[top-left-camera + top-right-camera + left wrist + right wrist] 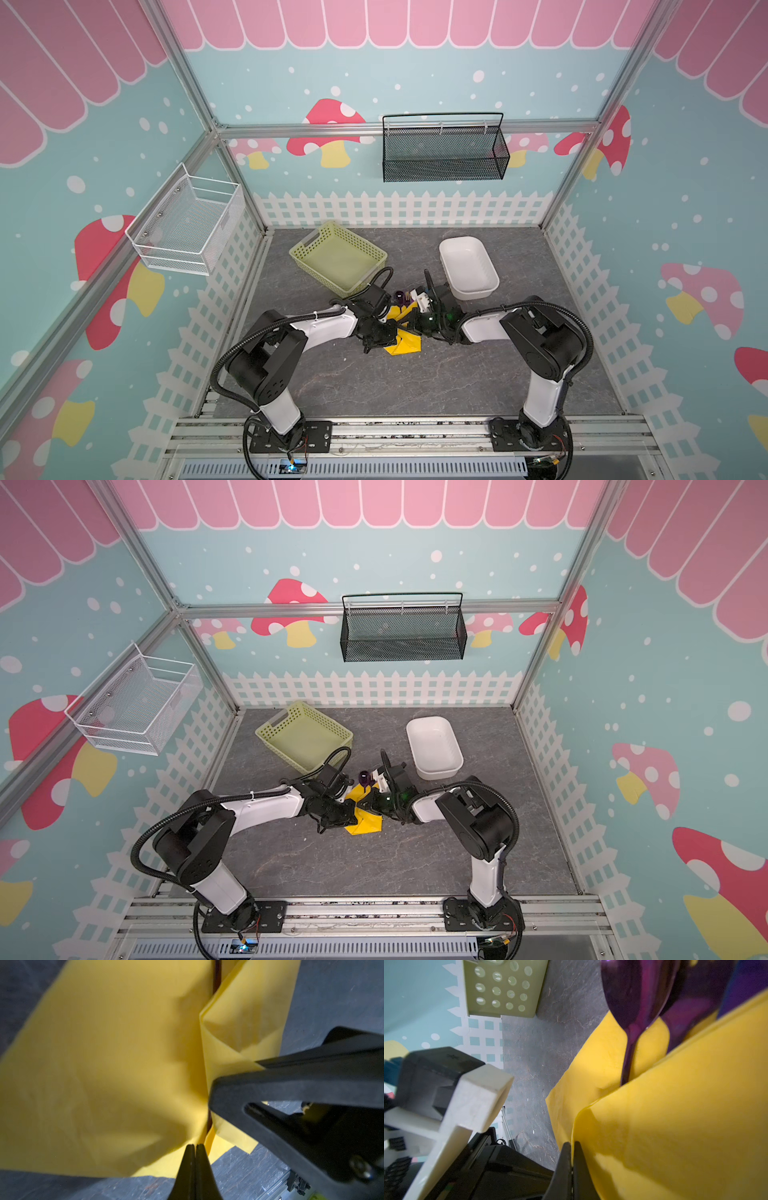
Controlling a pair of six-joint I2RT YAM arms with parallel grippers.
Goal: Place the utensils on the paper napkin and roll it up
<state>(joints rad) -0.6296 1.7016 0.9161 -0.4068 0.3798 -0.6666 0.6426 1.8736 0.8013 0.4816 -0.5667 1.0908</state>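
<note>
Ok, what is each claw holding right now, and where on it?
Both are shut on the thin yellow paper napkin: the left claw pinches one folded-over flap's edge, the right claw the facing flap's edge.

The left gripper [390, 335] and right gripper [410, 322] meet on the folded yellow paper napkin [406, 345]; the purple spoon [400, 297] pokes out beyond it.

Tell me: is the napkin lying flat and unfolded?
No, the napkin lies folded over the handle of the spoon.
</note>
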